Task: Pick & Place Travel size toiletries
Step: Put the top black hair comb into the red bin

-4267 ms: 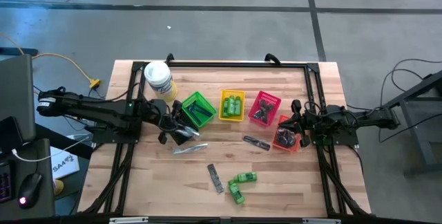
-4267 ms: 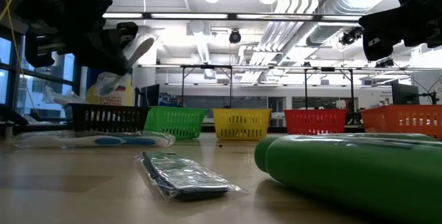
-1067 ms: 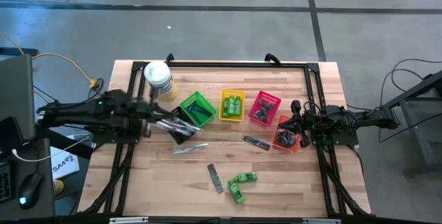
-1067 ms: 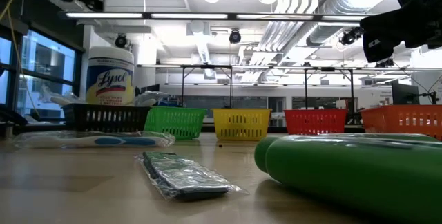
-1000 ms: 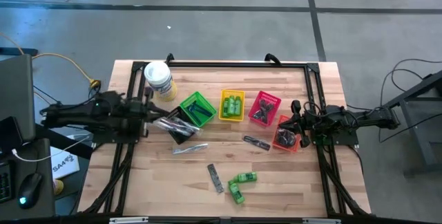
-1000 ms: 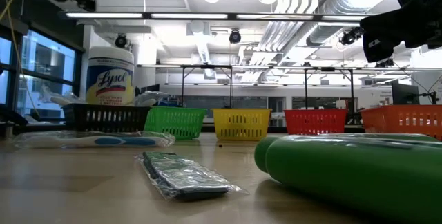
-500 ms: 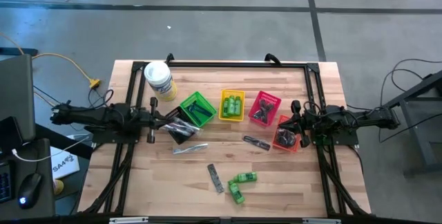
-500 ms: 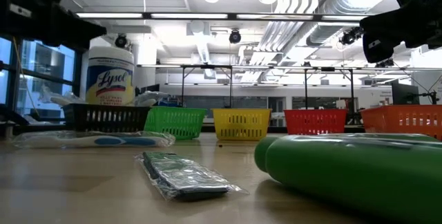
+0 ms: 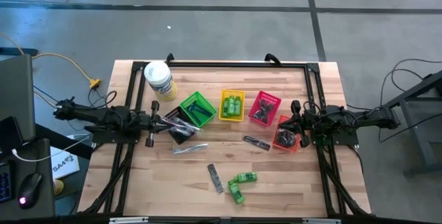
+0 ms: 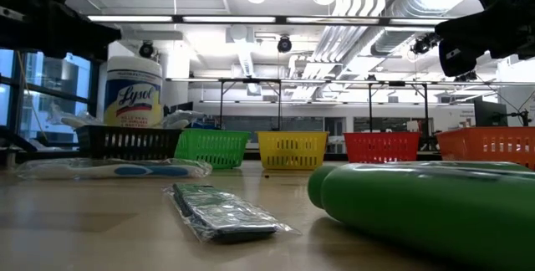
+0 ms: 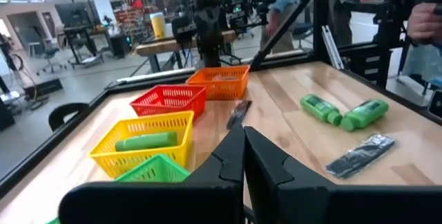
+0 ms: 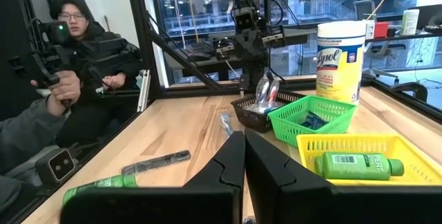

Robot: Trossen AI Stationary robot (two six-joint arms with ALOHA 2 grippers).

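Lying well apart: green bottles [image 9: 241, 184], left fingers [image 9: 168, 119].

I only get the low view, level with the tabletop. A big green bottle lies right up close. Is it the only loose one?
Observer: No. From above, a pair of green bottles lies side by side near the table's front.
Operator: What's inside the yellow basket?
Observer: The yellow basket holds more small green bottles.
Operator: Are the pincers carrying anything?
Observer: No. The left pincer and the right pincer are both shut and empty.
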